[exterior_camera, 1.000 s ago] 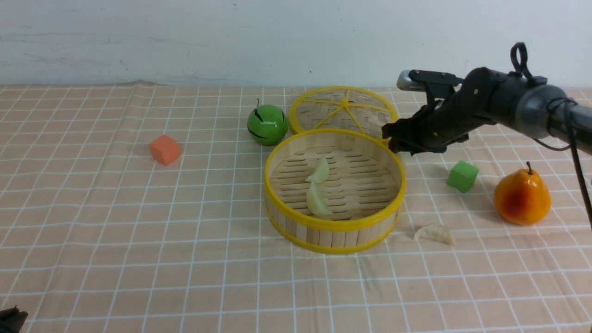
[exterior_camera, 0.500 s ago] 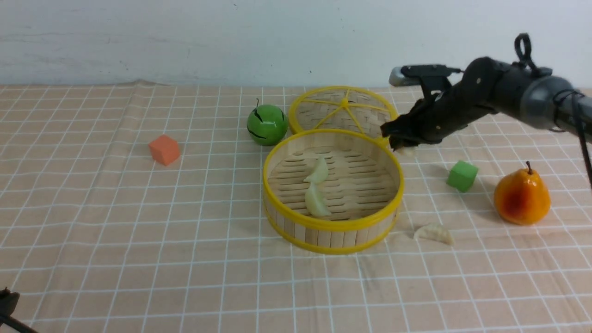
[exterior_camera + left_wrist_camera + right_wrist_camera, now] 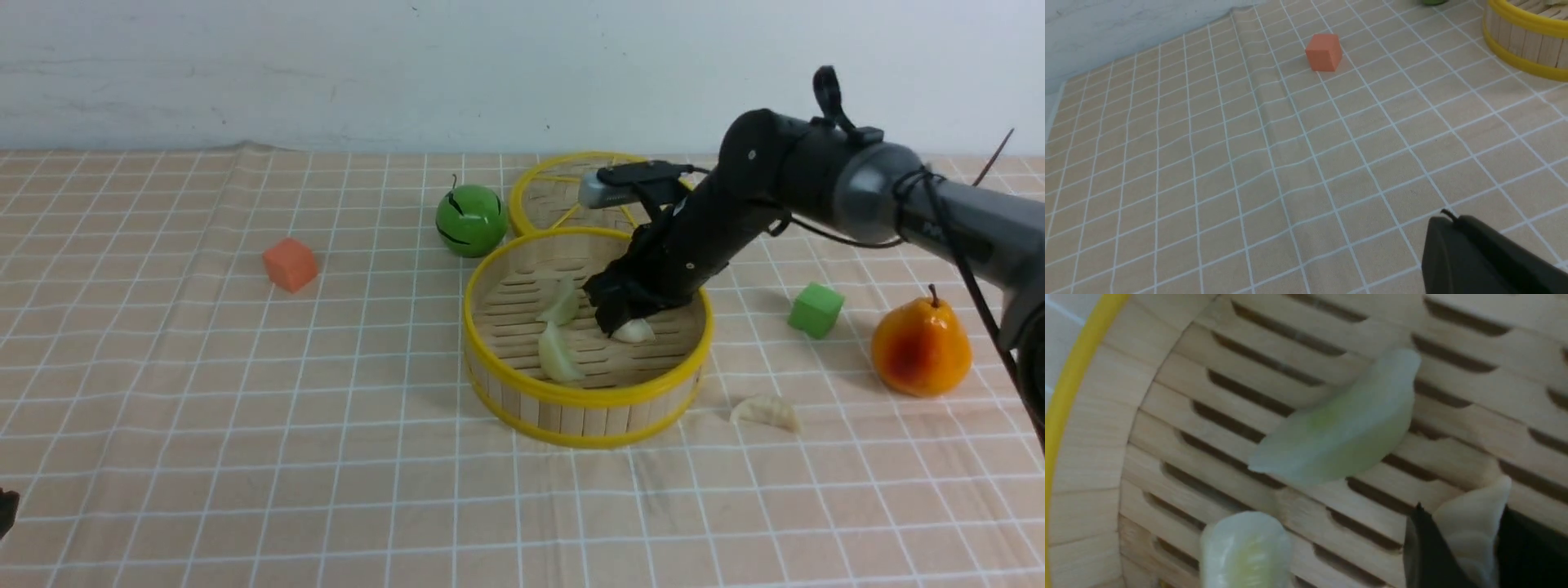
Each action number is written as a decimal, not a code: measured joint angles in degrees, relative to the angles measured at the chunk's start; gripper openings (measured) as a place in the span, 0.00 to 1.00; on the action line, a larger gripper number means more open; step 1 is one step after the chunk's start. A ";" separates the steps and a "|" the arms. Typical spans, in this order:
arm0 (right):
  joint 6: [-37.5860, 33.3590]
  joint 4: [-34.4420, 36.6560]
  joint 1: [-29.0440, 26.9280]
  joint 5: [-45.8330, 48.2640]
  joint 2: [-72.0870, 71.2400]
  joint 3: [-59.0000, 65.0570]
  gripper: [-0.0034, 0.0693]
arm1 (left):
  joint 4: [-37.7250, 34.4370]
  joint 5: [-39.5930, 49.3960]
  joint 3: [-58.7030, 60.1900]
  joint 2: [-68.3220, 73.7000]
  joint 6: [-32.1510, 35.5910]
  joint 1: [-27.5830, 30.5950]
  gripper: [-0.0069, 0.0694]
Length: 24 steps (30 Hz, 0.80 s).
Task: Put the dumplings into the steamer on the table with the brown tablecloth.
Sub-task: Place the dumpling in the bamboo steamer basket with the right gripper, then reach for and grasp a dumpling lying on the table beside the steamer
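A dumpling (image 3: 635, 331) is gripped between the jaws of the right tool (image 3: 619, 317), which is lowered inside the steamer (image 3: 588, 398). Whether the dumpling touches the slats cannot be told. The far dumpling (image 3: 562, 304) and the near dumpling (image 3: 557, 357) lie on the slats just beside it.

The release is best made low over bare slats, apart from those two, so that nothing is knocked or stacked. The jaws should be opened fully, then lifted straight up, clear of the wall.

The last dumpling (image 3: 766, 412) is left on the counter (image 3: 245, 408), near the steamer's right front. The left tool (image 3: 1478, 257) is closed and parked well apart.
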 joint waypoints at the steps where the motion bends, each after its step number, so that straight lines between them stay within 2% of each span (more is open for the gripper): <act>1: 0.19 -0.05 0.00 -0.21 0.00 0.00 0.37 | 0.00 -0.06 0.00 -0.06 0.00 0.00 0.07; 2: 0.20 -0.05 0.00 -0.27 0.00 0.00 0.38 | 0.00 -0.06 0.00 -0.06 0.00 0.00 0.07; 3: 0.62 -0.26 0.00 -0.26 -0.04 -0.12 0.46 | -0.05 -0.06 0.00 -0.06 0.00 0.00 0.07; 4: 0.62 -0.42 0.00 -0.19 -0.10 -0.26 0.48 | -0.05 -0.06 0.00 -0.06 0.00 0.00 0.07; 8: 0.85 -2.62 -0.05 2.03 -2.45 -2.17 0.70 | -0.10 -0.11 0.00 -0.06 0.00 0.00 0.07; 11: 0.85 -5.96 -0.05 5.29 -7.14 -3.33 0.76 | -0.54 -0.11 0.00 -0.06 -0.03 0.00 0.07; 14: 0.85 -9.62 -0.39 7.28 -11.39 -3.26 0.77 | -1.23 -0.11 0.00 -0.06 -0.03 0.00 0.07; 17: 0.64 -12.91 -3.28 10.09 -17.08 0.27 0.75 | -2.21 -0.11 0.00 -0.18 -0.07 0.00 0.07; 22: -0.05 -13.23 -8.70 12.11 -19.22 11.29 0.71 | -2.69 -0.64 0.01 -1.44 -0.07 0.00 0.07; 24: -0.92 -11.82 -11.00 11.49 -19.03 19.33 0.70 | -2.75 -0.92 0.08 -3.09 -0.07 0.00 0.07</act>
